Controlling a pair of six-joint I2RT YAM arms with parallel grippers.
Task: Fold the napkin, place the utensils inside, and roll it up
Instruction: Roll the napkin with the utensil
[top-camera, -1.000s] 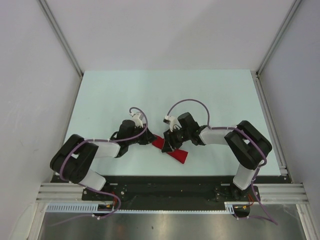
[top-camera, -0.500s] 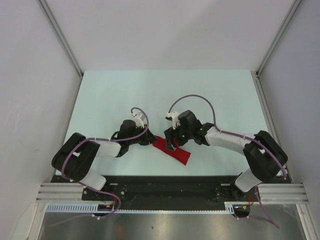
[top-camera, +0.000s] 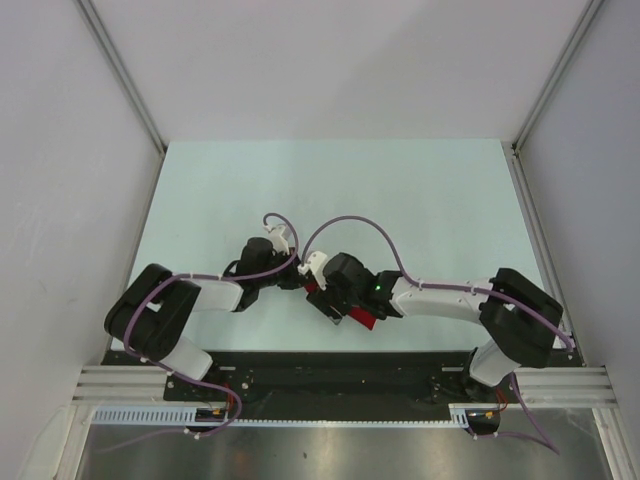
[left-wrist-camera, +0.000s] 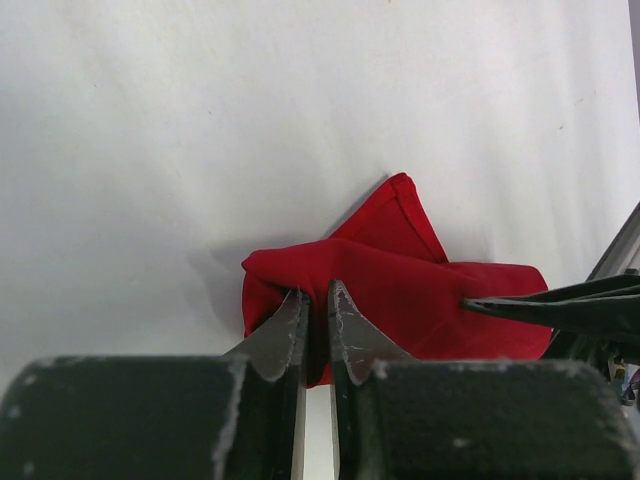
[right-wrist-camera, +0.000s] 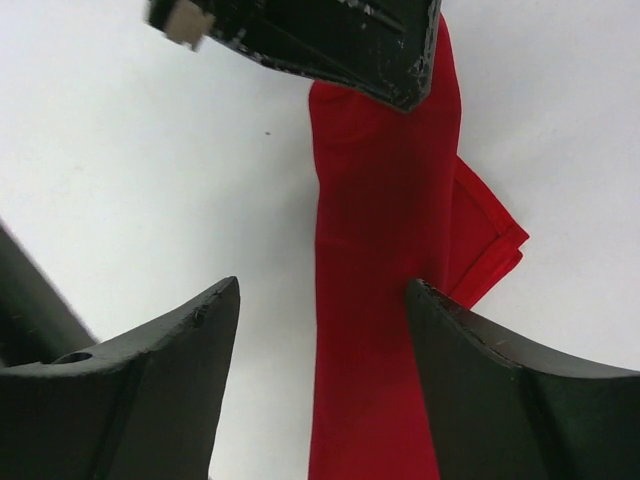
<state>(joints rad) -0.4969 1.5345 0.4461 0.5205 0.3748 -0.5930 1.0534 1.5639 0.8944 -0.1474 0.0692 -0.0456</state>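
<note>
Left wrist: we see left gripper (left-wrist-camera: 314, 300) pinched on the napkin (left-wrist-camera: 400, 285); right gripper (right-wrist-camera: 322, 290) jaws apart above it.

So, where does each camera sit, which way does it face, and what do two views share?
Top external: above and behind the robot, looking down on the table; left arm and right arm show.
Left wrist: on the left arm, looking along the left tool, pinched on the napkin.
Right wrist: on the right arm, looking past the open right tool straddling the napkin.
Shared: both wrist views see the napkin and the other arm's tool.
</note>
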